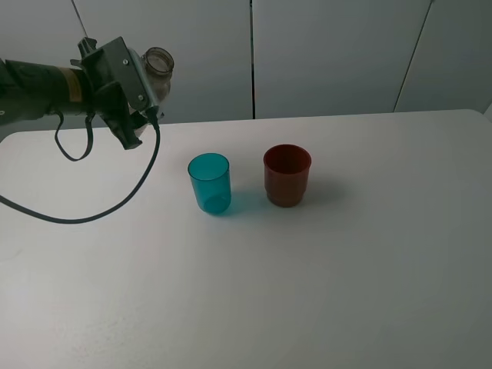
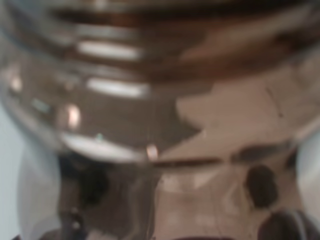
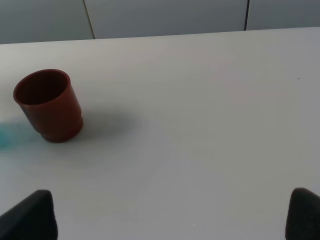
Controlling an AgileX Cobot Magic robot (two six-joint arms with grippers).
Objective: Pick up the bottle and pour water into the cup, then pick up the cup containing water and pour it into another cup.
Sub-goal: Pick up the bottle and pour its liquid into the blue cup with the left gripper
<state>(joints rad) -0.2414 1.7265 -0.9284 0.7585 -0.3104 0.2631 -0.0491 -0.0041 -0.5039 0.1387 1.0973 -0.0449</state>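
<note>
The clear, ridged bottle (image 2: 150, 100) fills the blurred view at close range.

I count one bottle (image 1: 158, 63), clear, brownish and uncapped. There are two cups: one teal cup (image 1: 209, 183) and one red cup (image 1: 287, 175). One white table (image 1: 346, 277) carries both. The high camera gives me one arm (image 1: 38, 88) and two black cables (image 1: 115, 204) looping off it. My right wrist camera shows two dark fingertips (image 3: 30, 216) of the right hand (image 3: 170, 217) and a single red cup.
</note>
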